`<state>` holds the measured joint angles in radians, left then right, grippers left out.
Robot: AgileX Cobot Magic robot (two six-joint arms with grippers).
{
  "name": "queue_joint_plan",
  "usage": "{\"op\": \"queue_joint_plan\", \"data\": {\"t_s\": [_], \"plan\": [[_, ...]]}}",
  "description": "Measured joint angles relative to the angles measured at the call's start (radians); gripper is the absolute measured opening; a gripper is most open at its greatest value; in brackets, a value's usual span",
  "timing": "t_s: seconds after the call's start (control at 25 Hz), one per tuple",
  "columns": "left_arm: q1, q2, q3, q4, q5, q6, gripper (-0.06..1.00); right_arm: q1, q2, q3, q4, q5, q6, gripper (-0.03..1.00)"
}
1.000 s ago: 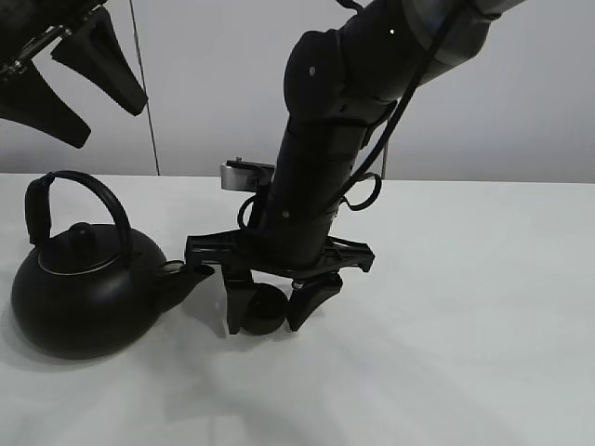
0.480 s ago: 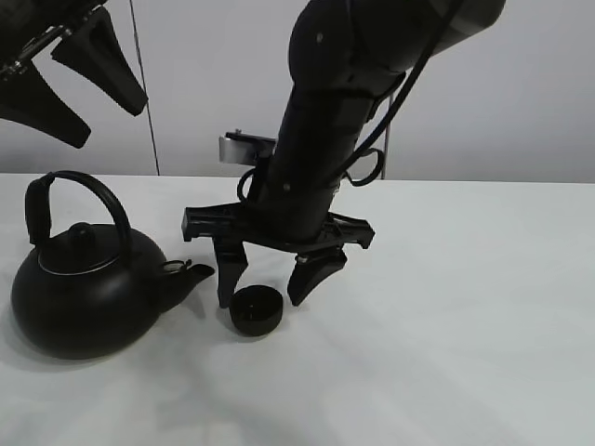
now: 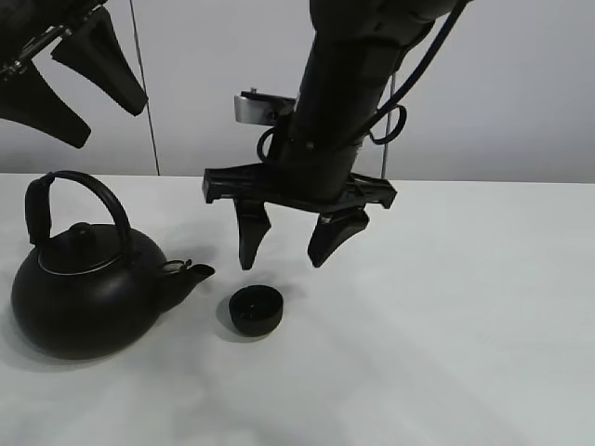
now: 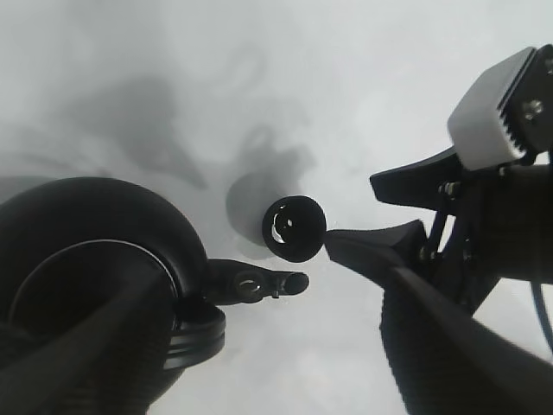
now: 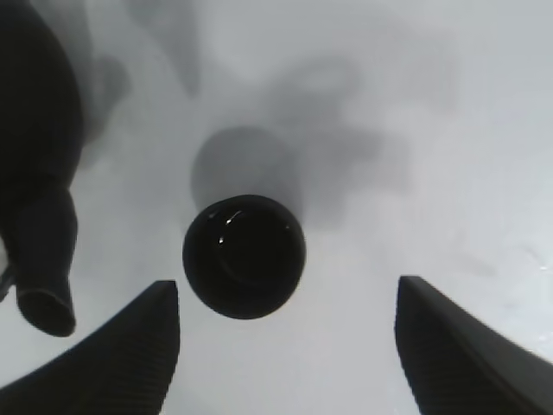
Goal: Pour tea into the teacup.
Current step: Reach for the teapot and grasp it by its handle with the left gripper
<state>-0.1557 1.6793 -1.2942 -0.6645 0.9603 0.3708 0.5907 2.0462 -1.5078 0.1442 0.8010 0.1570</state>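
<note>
Right hand (image 3: 281, 264) hangs spread above the teacup (image 3: 255, 309); left hand (image 3: 109, 123), also spread, sits high over the kettle (image 3: 79, 297).

The exterior camera looks from the front, a little above the table (image 3: 483, 353), toward the wall (image 3: 521, 93). The left wrist camera looks down from high over the kettle (image 4: 95, 259), and the right wrist camera looks straight down from nearer; all three share the teacup (image 3: 255, 310) and the kettle's spout (image 5: 43, 259).
</note>
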Motion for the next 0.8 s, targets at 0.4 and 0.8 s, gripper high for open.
{"op": "queue_joint_plan", "data": {"t_s": [0.4, 0.8], "plan": [[0.0, 0.0, 0.0, 0.0, -0.002, 0.0, 0.5, -0.275, -0.225, 0.0, -0.294, 0.057, 0.122, 0.49], [0.0, 0.0, 0.0, 0.0, -0.003, 0.0, 0.5, -0.734, -0.67, 0.0, -0.416, 0.191, -0.098, 0.49]]}}
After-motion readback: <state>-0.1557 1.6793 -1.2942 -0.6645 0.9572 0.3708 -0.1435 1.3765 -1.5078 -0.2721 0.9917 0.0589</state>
